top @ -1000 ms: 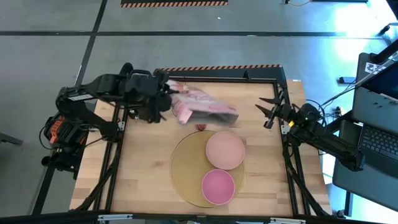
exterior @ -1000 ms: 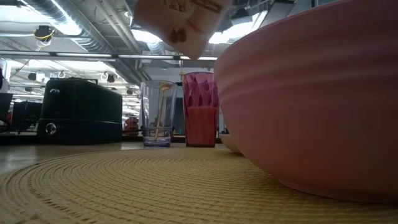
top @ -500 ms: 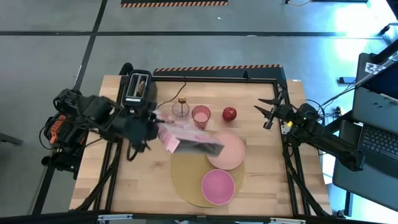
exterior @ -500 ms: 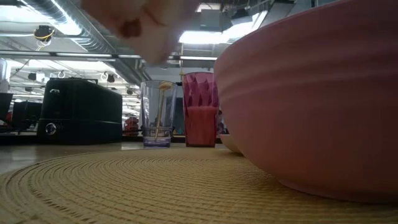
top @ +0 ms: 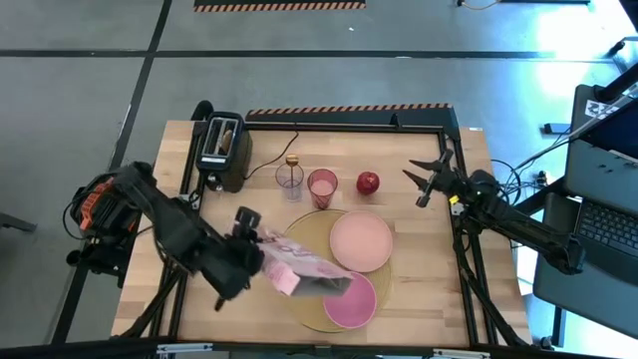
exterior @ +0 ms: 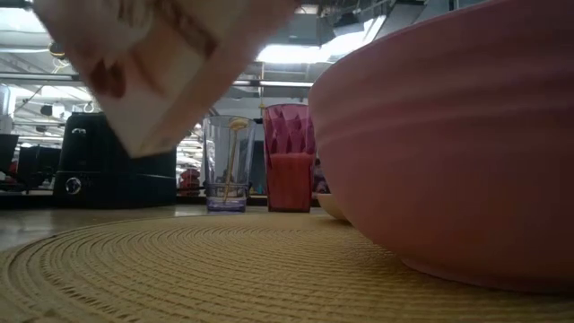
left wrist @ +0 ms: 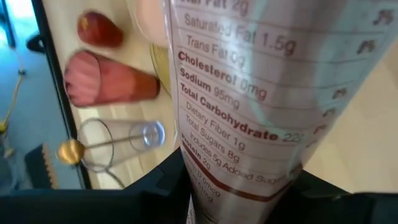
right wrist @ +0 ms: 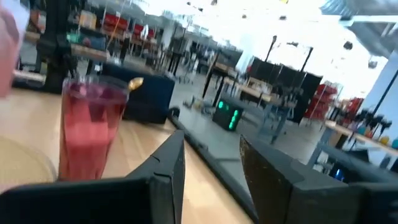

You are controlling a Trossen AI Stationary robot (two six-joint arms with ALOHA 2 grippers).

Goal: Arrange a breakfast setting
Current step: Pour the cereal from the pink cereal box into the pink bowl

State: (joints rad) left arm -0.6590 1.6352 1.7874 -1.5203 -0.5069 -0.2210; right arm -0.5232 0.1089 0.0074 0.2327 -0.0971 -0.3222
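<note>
Cereal box (top: 304, 270) is tilting in my left gripper (top: 261, 261) over the bowl (top: 351, 301); placemat (top: 302, 239) and plate (top: 360, 240) are sitting placed; apple (top: 368, 182), spoon (top: 292, 163) and toast (top: 227, 134) are waiting; my right gripper (top: 424, 179) is hanging open.

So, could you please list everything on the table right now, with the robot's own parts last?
Placemat: one, tan, round, centre front.
Plate: one, pale pink, on placemat.
Bowl: one, deeper pink, on placemat, partly under the box.
Cereal box: one, pink-and-white, tilted over bowl.
Toaster: one, black, back left.
Clear glass: one, holding gold spoon.
Pink cup: one, beside glass.
Apple: one, red, beside the cup.
Left gripper: holds box.
Right gripper: open, back right.
</note>
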